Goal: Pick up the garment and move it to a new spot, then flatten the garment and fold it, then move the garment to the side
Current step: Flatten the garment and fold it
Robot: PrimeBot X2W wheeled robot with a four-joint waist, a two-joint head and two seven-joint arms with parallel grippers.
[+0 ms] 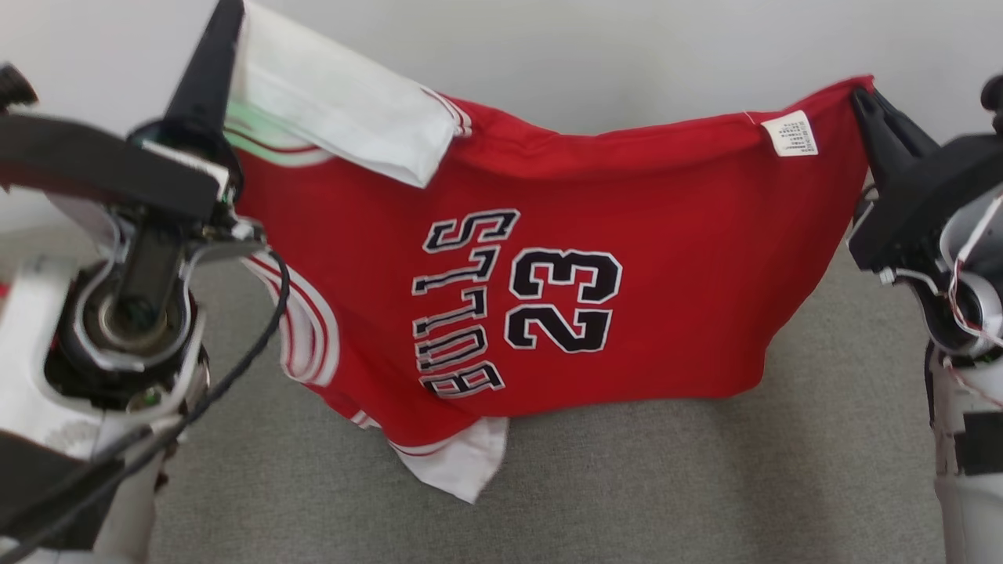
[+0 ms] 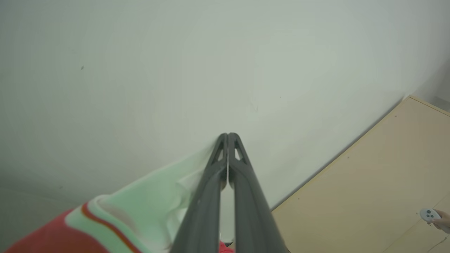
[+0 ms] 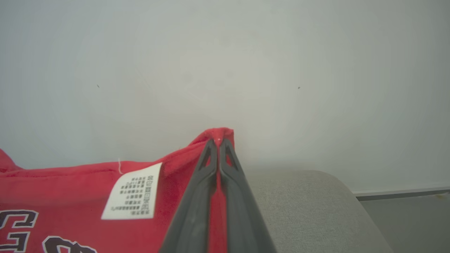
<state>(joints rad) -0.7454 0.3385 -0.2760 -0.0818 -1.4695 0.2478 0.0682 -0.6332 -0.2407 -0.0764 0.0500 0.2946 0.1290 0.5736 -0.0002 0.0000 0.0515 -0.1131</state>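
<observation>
The garment (image 1: 548,313) is a red jersey with white trim, black "BULLS" lettering and the number 23, hanging stretched between my two grippers above the grey surface. My left gripper (image 1: 227,23) is shut on its white upper left part; the left wrist view shows the fingers (image 2: 228,137) pressed together on pale cloth (image 2: 147,207). My right gripper (image 1: 862,98) is shut on the red upper right corner, near a white care label (image 1: 790,133). In the right wrist view the closed fingertips (image 3: 218,142) pinch the red corner (image 3: 218,133). The garment's lower white flap (image 1: 462,462) hangs free above the surface.
A grey fabric-covered surface (image 1: 627,486) lies below, with a rounded edge (image 3: 337,186) at the right. A pale wall (image 1: 588,47) stands close behind. In the left wrist view there is a beige panel (image 2: 369,189) and a person's hand holding a small white controller (image 2: 430,215).
</observation>
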